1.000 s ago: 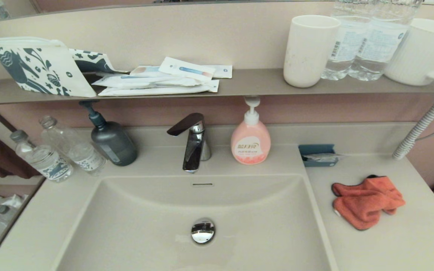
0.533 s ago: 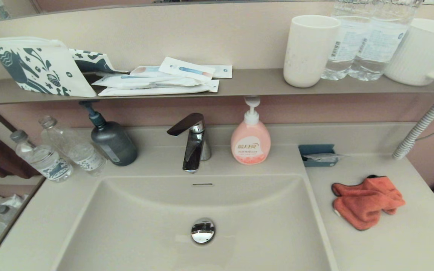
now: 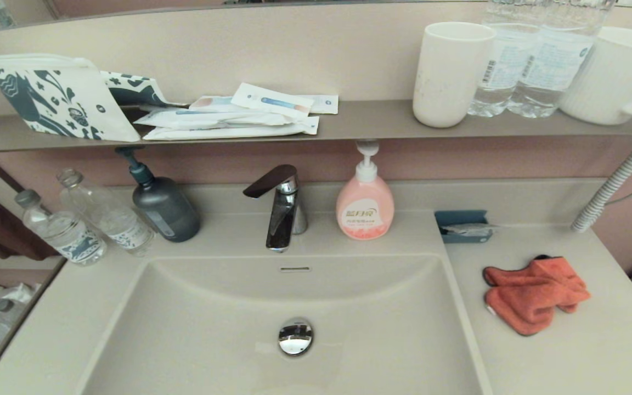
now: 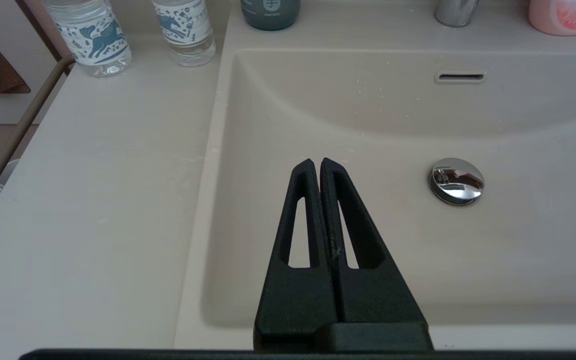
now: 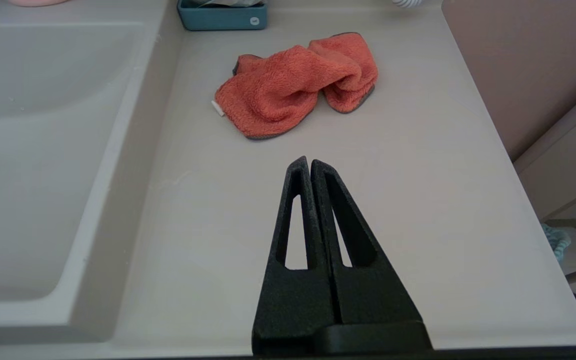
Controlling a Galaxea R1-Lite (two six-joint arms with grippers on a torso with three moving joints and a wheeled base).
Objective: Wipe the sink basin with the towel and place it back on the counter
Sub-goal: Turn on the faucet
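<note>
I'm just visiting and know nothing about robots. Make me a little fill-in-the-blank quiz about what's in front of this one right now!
1. The towel lies crumpled on the counter and its colour is ____.
2. The left pincer hangs over the sink basin with its fingers ____.
3. The right pincer holds ____.
4. The pink soap bottle stands beside the ____.

Missing words: orange-red; shut; nothing; faucet
</note>
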